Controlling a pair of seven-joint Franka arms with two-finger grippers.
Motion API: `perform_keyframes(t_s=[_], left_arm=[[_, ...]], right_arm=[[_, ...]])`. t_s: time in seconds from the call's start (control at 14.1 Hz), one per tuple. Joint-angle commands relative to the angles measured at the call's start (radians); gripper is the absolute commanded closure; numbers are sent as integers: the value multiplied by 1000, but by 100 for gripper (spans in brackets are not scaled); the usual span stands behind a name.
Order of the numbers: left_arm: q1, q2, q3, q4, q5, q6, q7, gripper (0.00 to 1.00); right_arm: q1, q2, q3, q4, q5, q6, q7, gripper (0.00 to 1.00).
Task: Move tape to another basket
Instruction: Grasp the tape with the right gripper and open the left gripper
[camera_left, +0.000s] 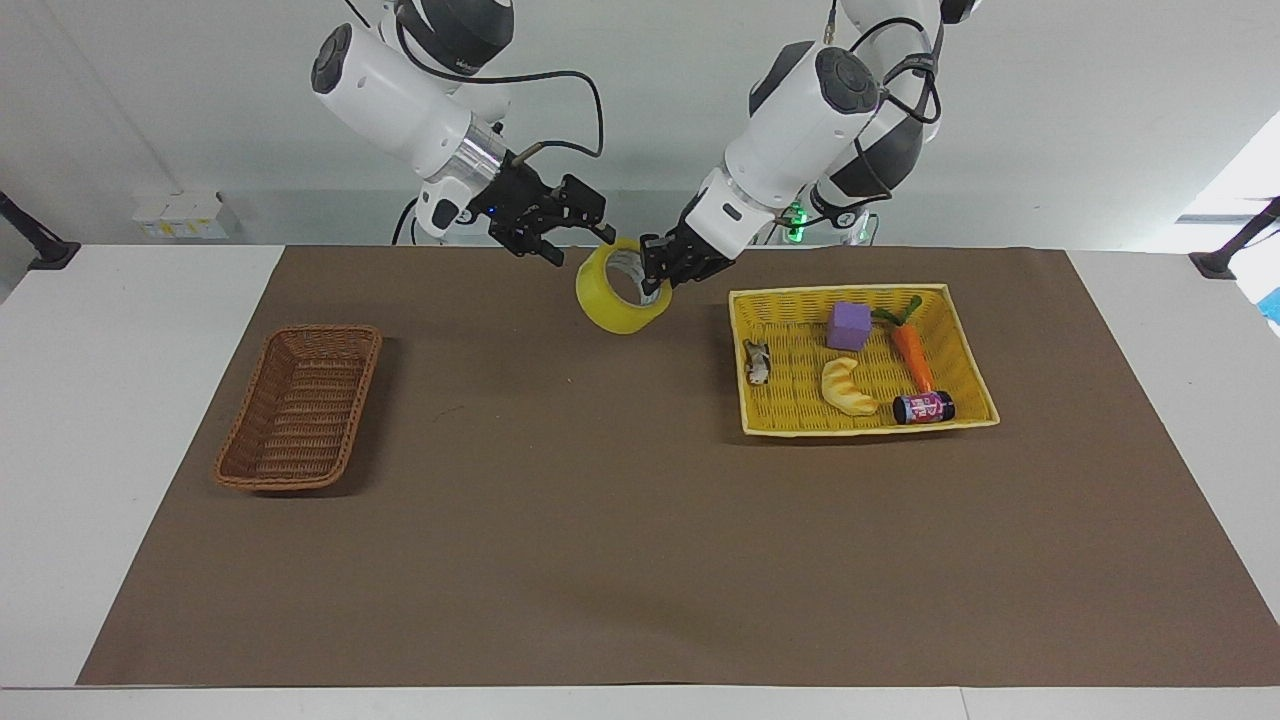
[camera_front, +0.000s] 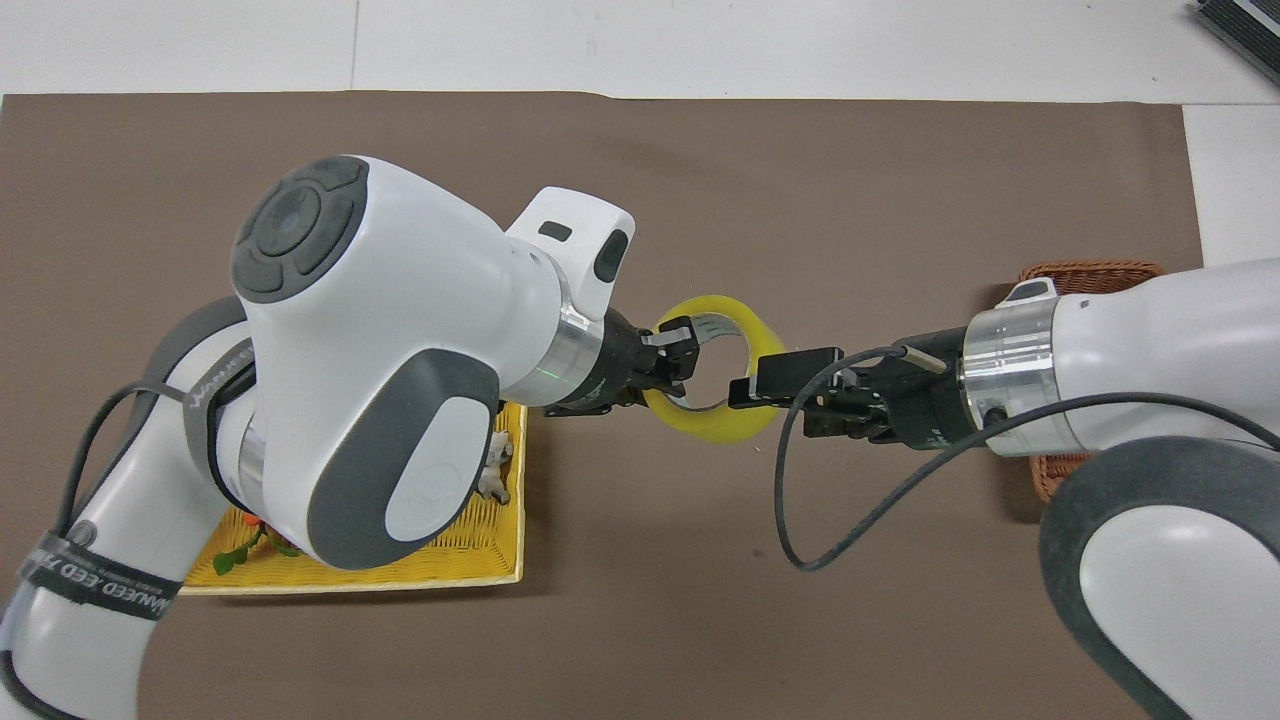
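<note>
Tape airborne over bare brown mat, out of yellow basket, pinched through its wall by left gripper, jaws closed on it. Right gripper at roll's opposite edge, jaws wide, apparently not gripping yet. Looks like a handover pending. Wicker basket at right arm's end holds nothing; transfer, carry and drop remain.

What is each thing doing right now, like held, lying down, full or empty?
tape: held in the air over the brown mat, roughly flat, tilted.
left gripper: shut on the tape's rim.
right gripper: open, at the tape.
brown wicker basket: empty.
yellow basket: holds toys.
carrot: lying down.
purple block: resting flat.
</note>
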Motion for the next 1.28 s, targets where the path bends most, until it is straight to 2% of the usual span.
perform_keyframes(t_s=[0.0,0.21,0.28,0.43,0.5,0.57,0.71,0.78,0.85,1.21], left_arm=[[-12,2,-14,31,-20,4,-65,100],[-6,2,-18,31,-105,4,-93,100],[1,2,-18,29,-132,4,-96,100],[5,2,-20,28,-144,4,-97,100],[5,2,-18,26,-158,4,-96,100],[5,1,-18,26,-173,4,-96,100],[5,1,-17,26,-176,4,-96,100],[5,1,-17,24,-173,5,-79,88],[4,1,-15,26,-173,19,-100,1],[5,-41,-9,18,-164,16,-97,0]], right_arm=[[-15,-11,4,-24,34,26,-50,0],[-31,-11,4,-24,35,22,-79,0],[-32,-11,4,-24,35,18,-88,4],[-47,-11,4,-22,35,7,-95,54],[-48,-11,4,-21,35,-4,-93,84],[-48,-11,4,-21,35,-8,-81,100],[-48,-12,3,-19,35,-20,-41,100],[-48,-12,3,-18,35,-22,-38,100],[-50,-14,3,-18,35,-22,-35,100],[-50,-16,3,-18,34,-22,-21,100]])
